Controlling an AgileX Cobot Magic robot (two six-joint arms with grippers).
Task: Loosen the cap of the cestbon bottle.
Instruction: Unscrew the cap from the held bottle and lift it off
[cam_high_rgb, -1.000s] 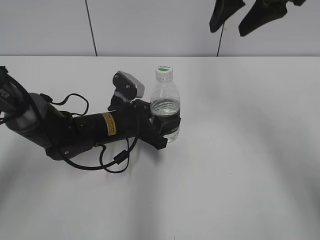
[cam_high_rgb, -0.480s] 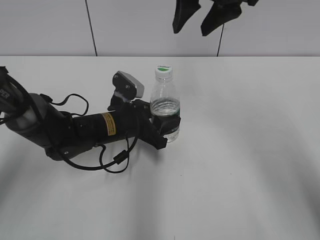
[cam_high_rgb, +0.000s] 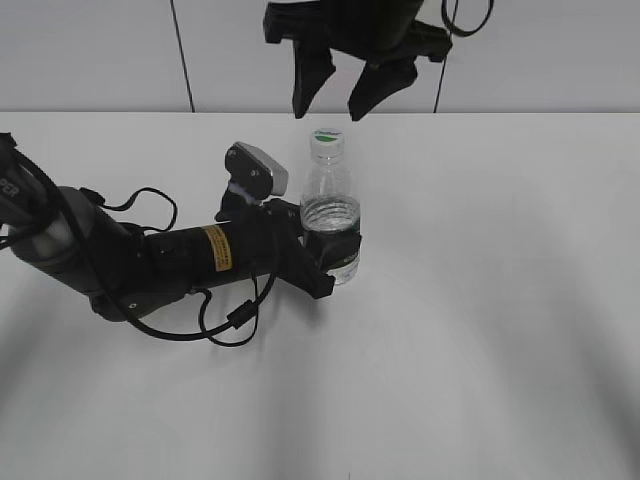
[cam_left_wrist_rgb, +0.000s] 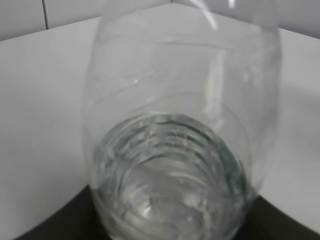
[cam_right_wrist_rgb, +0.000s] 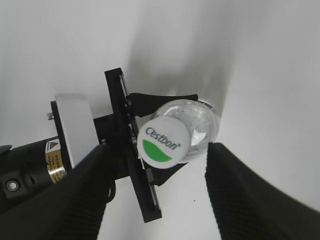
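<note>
Left tool (cam_high_rgb: 335, 262) clenched on the cestbon bottle (cam_high_rgb: 331, 212), upright mid-desk (cam_high_rgb: 480, 300). Right tool (cam_high_rgb: 338, 100), jaws spread, has swung in from 2 o'clock, now above the cap (cam_right_wrist_rgb: 163, 140); likely descent next.

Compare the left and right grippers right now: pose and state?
The left gripper lies low along the table, reaching in sideways; the right gripper hangs above, pointing down.
The left gripper is shut on the cestbon bottle around its lower half; the right gripper is open, holding nothing, its fingers apart above the cap, not touching it.
Both are black and centred on the same upright bottle.
</note>
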